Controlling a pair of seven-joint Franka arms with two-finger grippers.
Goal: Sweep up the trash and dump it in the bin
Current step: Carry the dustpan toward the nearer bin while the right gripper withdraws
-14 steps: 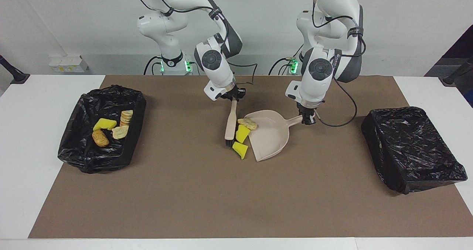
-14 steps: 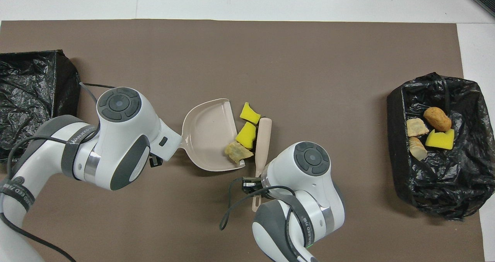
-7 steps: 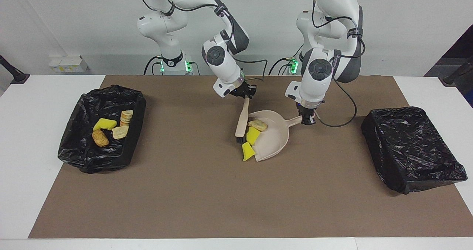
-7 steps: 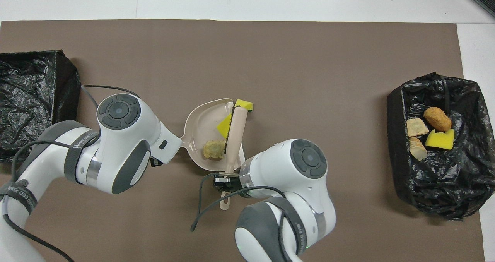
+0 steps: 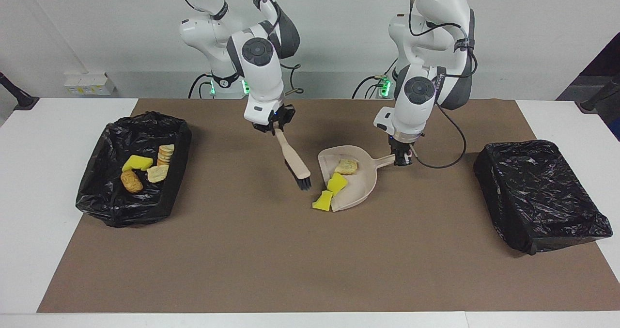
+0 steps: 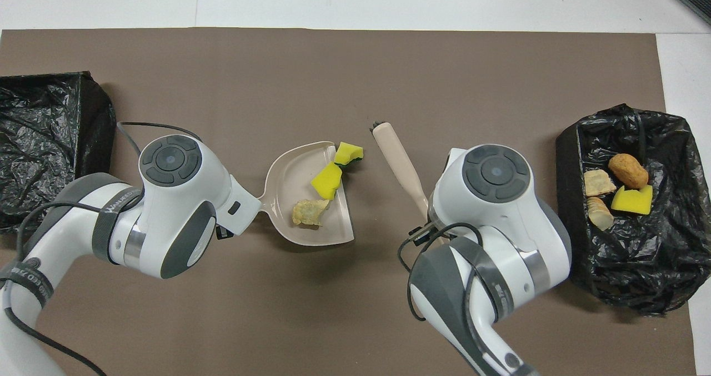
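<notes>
A beige dustpan point(image 5: 361, 182) point(image 6: 289, 181) rests on the brown mat, and my left gripper point(image 5: 402, 159) is shut on its handle. In the pan lie a pale cracker piece point(image 5: 347, 166) point(image 6: 310, 211) and a yellow wedge point(image 5: 337, 183) point(image 6: 326, 180). A second yellow wedge point(image 5: 323, 200) point(image 6: 348, 153) sits on the mat at the pan's lip. My right gripper point(image 5: 275, 128) is shut on the handle of the beige brush point(image 5: 293, 161) point(image 6: 397, 162). The brush slants down, with its bristles just off the pan's mouth. In the overhead view both grippers are hidden under their wrists.
A black-lined bin point(image 5: 126, 214) point(image 6: 566, 198) at the right arm's end of the table holds a yellow wedge point(image 5: 137, 163), an orange-brown nugget point(image 5: 131, 181) and cracker pieces point(image 5: 164, 153). Another black-lined bin point(image 5: 537, 192) point(image 6: 44, 137) stands at the left arm's end.
The right gripper swept the brush into the pan's mouth, pushing the cracker and one wedge inside, then swung it back toward the right arm's end. The left gripper and pan barely moved.
</notes>
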